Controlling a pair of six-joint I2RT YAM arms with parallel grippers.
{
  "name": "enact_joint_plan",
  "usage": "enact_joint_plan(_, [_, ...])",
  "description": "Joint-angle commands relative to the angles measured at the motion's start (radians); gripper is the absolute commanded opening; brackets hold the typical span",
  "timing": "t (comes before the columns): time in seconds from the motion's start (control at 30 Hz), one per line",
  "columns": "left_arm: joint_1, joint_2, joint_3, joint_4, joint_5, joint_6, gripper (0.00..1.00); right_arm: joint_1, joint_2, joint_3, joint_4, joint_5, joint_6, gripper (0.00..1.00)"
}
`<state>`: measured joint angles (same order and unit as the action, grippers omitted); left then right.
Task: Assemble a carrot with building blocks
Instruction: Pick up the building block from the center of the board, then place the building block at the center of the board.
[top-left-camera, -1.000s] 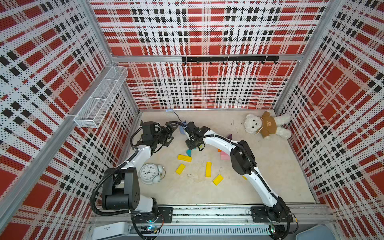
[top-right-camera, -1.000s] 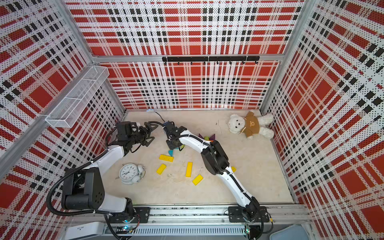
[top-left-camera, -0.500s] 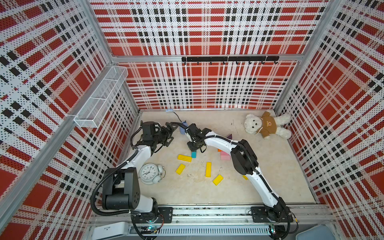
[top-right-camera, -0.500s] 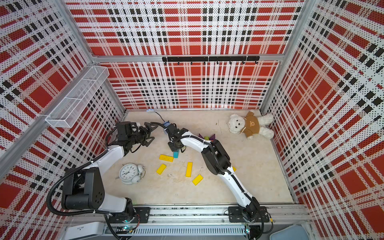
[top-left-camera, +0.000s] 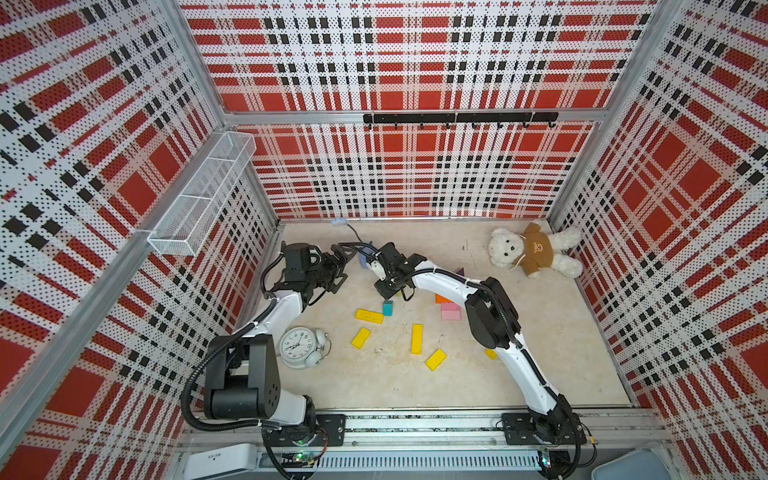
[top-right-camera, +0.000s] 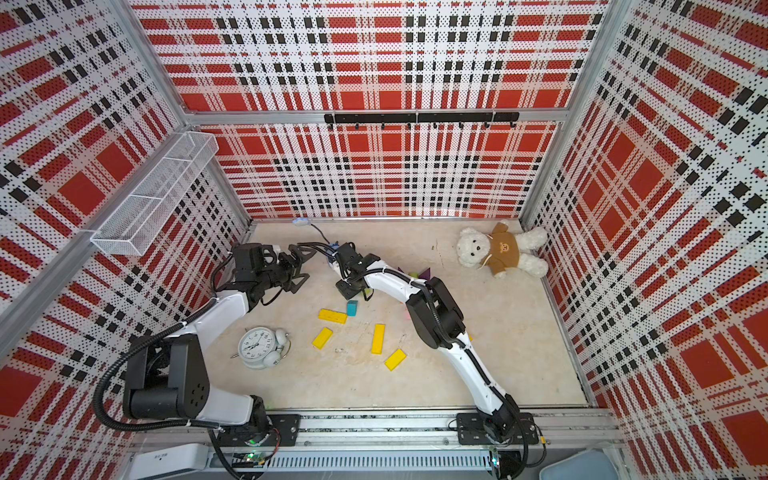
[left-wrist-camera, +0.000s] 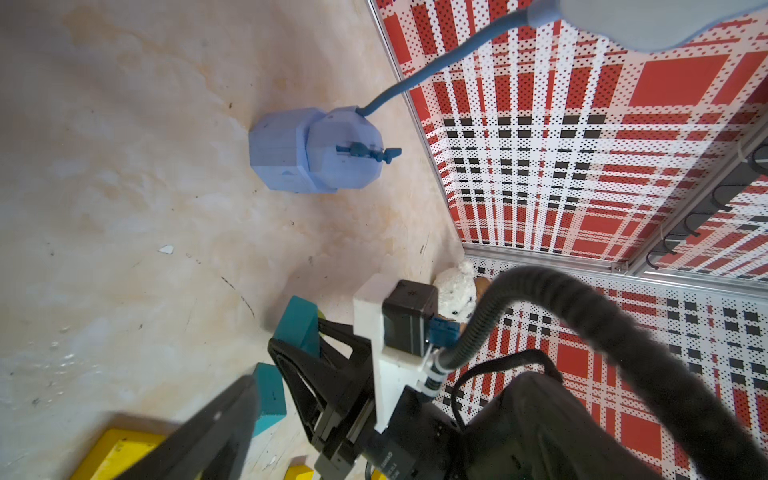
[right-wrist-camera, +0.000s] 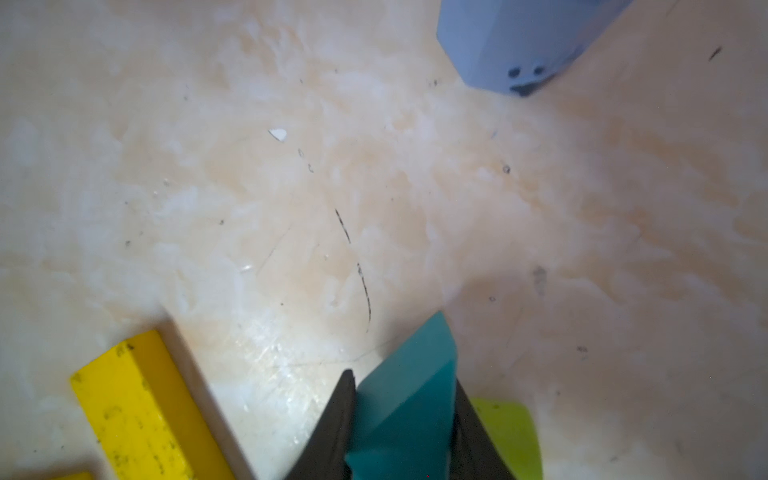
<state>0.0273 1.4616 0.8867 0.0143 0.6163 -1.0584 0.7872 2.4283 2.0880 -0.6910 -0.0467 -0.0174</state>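
Front of floor (top-left-camera: 374, 386): a clock (top-left-camera: 300, 342) lies face up beside the left arm. Yellow bars (top-left-camera: 417, 339) lie scattered and apart between the two arms. Just beyond them a teal block (top-left-camera: 387, 308) sits loose, close to one end of the farthest yellow bar. Pink bars (top-left-camera: 450, 311) lie side by side next to the right arm, with an orange piece (top-left-camera: 442, 298) just beyond them.

Right gripper (right-wrist-camera: 402, 378): clamped on a teal wedge (right-wrist-camera: 409, 411), one finger against each flank. In both top views the wedge is hidden beneath the gripper. Whether it is clear of the floor cannot be told. A lime piece (right-wrist-camera: 507, 432) lies just beside it.

Left gripper (top-left-camera: 341, 268): spread wide and holding nothing, facing the right gripper and apart from it.

A blue device (left-wrist-camera: 316, 151) with a cable stands farther back. The bear (top-left-camera: 532, 253) lies in the far right corner.
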Motion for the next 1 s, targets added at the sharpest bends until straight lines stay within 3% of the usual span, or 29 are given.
enact_joint_plan(0.0, [0.011, 0.008, -0.008, 0.011, -0.001, -0.009, 1.0, -0.023, 0.037, 0.078, 0.03, -0.058, -0.075, 0.21])
enact_joint_plan(0.17, [0.013, 0.008, -0.008, 0.012, -0.001, -0.008, 1.0, -0.028, 0.078, 0.112, -0.024, -0.112, -0.144, 0.22])
enact_joint_plan(0.6, [0.014, 0.005, -0.008, 0.013, 0.003, -0.009, 0.99, -0.028, 0.135, 0.185, -0.117, -0.073, -0.24, 0.25])
enact_joint_plan(0.97, [0.008, 0.0, -0.009, 0.016, 0.005, -0.013, 0.99, -0.046, 0.051, 0.028, -0.087, -0.033, -0.211, 0.24])
